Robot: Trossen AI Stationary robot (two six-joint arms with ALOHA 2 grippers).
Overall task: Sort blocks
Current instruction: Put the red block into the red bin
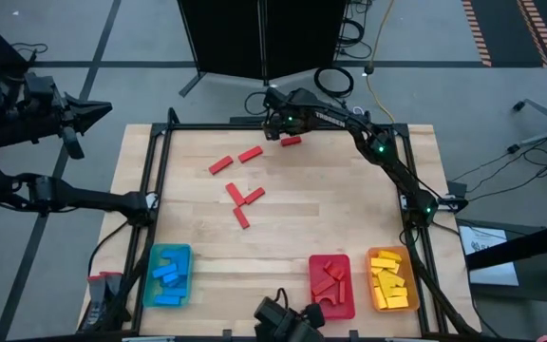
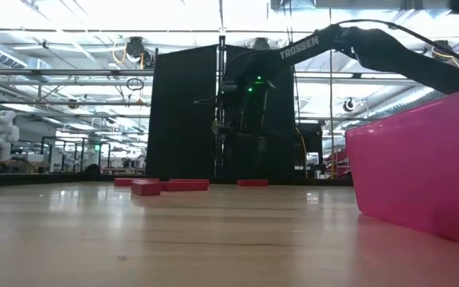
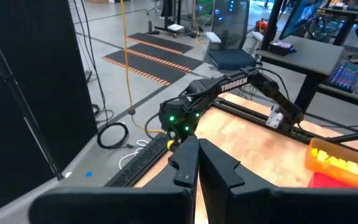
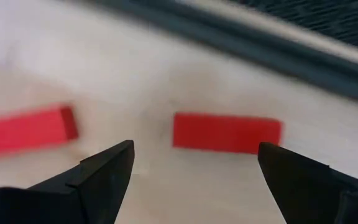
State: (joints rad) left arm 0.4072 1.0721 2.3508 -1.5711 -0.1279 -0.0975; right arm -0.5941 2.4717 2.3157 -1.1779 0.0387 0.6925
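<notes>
Several red blocks lie flat on the wooden table [image 1: 349, 209]. One red block [image 1: 291, 141] [image 4: 226, 133] lies near the far edge. My right gripper [image 1: 278, 131] [image 4: 194, 155] hangs just above it, pointing down and open. Its fingers hang above and just short of the block without touching it. Another red block [image 4: 27, 129] [image 1: 250, 154] lies a little to its left. More red blocks [image 1: 241, 199] lie mid-table. My left gripper [image 1: 84, 116] [image 3: 197, 163] is shut on nothing, held high beyond the table's left edge.
Three trays stand along the near edge: a blue-green one [image 1: 169, 275] with blue blocks, a red one [image 1: 331, 285] [image 2: 421, 175] with red pieces, and an orange one [image 1: 392, 279] [image 3: 334, 158] with yellow blocks. A dark frame rail [image 4: 260, 46] runs along the far edge just behind my right gripper.
</notes>
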